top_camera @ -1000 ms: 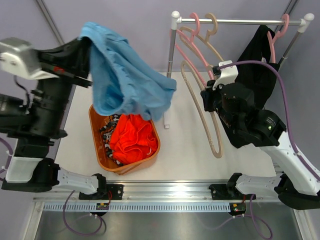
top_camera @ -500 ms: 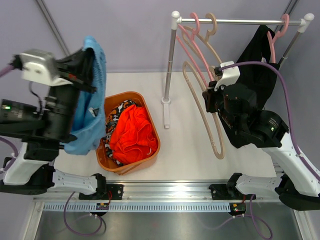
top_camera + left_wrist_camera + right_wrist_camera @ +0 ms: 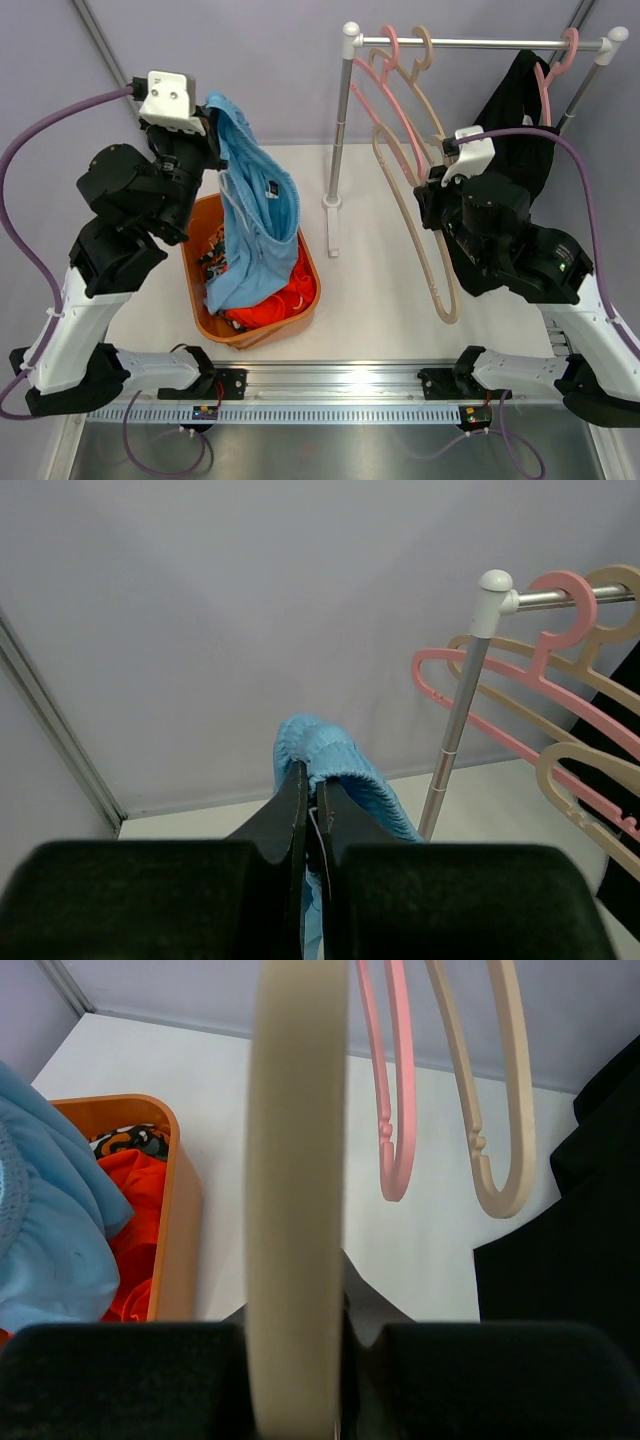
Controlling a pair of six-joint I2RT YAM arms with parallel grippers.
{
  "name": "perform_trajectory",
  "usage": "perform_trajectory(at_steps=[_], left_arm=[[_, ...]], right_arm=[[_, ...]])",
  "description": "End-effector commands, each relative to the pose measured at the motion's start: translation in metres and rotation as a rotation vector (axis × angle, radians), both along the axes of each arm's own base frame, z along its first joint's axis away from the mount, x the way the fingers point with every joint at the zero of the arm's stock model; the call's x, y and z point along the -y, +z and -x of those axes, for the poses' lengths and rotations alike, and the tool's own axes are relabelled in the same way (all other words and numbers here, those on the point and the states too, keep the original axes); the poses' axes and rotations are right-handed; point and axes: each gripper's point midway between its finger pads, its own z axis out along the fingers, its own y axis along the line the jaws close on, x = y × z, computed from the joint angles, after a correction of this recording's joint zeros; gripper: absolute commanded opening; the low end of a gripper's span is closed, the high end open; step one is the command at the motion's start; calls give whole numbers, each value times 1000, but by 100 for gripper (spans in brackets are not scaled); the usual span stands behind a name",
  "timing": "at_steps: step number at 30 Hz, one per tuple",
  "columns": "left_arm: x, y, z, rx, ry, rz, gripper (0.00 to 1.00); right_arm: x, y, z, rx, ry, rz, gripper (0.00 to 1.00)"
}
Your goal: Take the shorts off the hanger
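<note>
My left gripper (image 3: 214, 140) is shut on the waistband of the light blue shorts (image 3: 255, 215), which hang down into the orange basket (image 3: 311, 262). The left wrist view shows the jaws (image 3: 312, 778) pinching the blue fabric (image 3: 335, 755). The bright orange shorts (image 3: 288, 295) and the camouflage shorts (image 3: 210, 262) lie in the basket. My right gripper (image 3: 432, 195) is shut on a bare beige hanger (image 3: 428, 240), seen close up in the right wrist view (image 3: 297, 1160). The black shorts (image 3: 515, 130) hang from a pink hanger (image 3: 556, 62) at the rail's right end.
A white rack with a top rail (image 3: 480, 43) and an upright pole (image 3: 343, 130) stands at the back middle. Bare pink and beige hangers (image 3: 395, 95) hang at the rail's left end. The basket sits at the table's left front.
My left arm has swung the light blue shorts from the left of the basket to over it, and they now hang into it. The right arm and its hanger have shifted slightly.
</note>
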Motion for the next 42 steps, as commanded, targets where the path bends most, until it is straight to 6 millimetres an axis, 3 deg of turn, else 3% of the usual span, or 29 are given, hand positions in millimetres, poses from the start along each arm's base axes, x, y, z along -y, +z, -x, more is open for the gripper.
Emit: perform_trajectory(at_steps=[1,5,6,8,9,11,12,15,16,19,20,21,23,28,29,31,35,36,39,42], left_arm=[[-8,9,2,-17,-61,147,0],[-16,-8,-3,-61,-48,194,0],[-12,-26,-7,-99,-49,197,0],[-15,-39,-2,-120,-57,223,0],[-8,-66,-7,-178,-58,217,0],[-11,-95,-8,-236,-38,222,0],[-4,-134,-14,-322,-30,216,0],[-2,-193,-10,-445,-34,274,0],[1,-241,-11,-525,-24,249,0],[5,-297,-3,-637,-61,304,0],[1,-332,-1,-712,-45,294,0],[8,-346,5,-762,-84,315,0],[11,-371,10,-814,-98,309,12],[10,-370,15,-806,-128,287,46],[11,-366,15,-800,-133,289,61],[13,-359,16,-793,-154,282,70],[12,-352,19,-785,-168,259,90],[12,-351,20,-787,-173,253,91],[13,-344,24,-792,-201,216,98],[13,-338,28,-799,-220,181,99]], right_arm=[[12,13,2,29,-37,-32,0],[14,12,4,22,-34,-26,0],[15,13,5,23,-36,-28,0],[18,13,8,16,-32,-24,0],[19,15,9,17,-27,-27,0],[17,13,16,-1,14,-20,0],[11,13,21,-12,58,-27,0],[11,11,29,-30,102,-14,0],[11,10,31,-34,108,-10,0],[21,12,36,-31,96,0,1],[24,11,40,-39,104,8,0],[25,14,43,-35,116,2,1],[23,22,56,-30,187,-18,1],[47,66,70,124,174,-126,0],[53,74,71,152,157,-143,0],[69,95,75,236,116,-199,0],[100,113,74,319,-16,-250,0],[117,113,70,328,-109,-249,0],[137,104,53,317,-295,-168,0],[134,86,32,278,-398,-9,0]])
